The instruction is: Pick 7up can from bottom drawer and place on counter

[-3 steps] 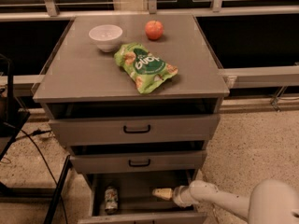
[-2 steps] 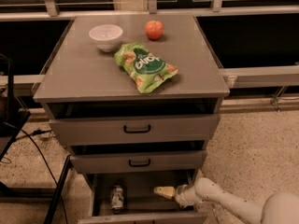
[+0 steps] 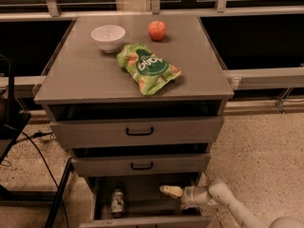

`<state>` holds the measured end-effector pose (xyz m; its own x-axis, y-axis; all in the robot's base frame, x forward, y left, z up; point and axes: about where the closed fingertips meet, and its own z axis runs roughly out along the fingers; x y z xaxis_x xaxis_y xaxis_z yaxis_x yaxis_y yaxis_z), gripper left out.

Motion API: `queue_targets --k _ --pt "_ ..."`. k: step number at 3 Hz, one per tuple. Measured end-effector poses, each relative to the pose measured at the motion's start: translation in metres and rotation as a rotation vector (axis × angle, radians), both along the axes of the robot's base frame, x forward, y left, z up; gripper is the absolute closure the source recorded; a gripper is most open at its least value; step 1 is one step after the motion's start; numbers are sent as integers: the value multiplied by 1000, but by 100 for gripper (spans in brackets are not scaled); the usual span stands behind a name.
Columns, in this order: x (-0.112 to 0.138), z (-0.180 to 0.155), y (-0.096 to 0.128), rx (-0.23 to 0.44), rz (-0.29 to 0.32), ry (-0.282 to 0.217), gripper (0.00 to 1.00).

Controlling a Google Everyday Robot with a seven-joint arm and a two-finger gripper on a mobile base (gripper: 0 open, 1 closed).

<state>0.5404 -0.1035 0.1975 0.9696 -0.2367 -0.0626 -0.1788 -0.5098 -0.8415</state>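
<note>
Single camera, set high in front of the drawer cabinet, facing it and pitched steeply down. The counter is seen from above and fills the upper half; the drawer fronts are foreshortened below it. Mid range: full cabinet width fits, with floor on both sides and a rail at the top. The frame's lower edge clips the open bottom drawer. The arm enters from the lower right; the gripper is over that drawer, right of centre.

Smooth grey rectangular worktop of the drawer cabinet, bearing a white bowl, a red apple and a green crinkly snack bag. The open grey bottom drawer holds a small silvery 7up can at left; the end effector is inside the drawer, to the can's right and apart from it.
</note>
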Motion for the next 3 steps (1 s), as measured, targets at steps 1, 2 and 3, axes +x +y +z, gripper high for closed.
queue_targets --k 1,2,3 --pt "-4 -7 6 -13 19 -9 0" --pt "-6 -12 12 -7 42 -21 0" --pt "-3 -19 29 17 84 -32 0"
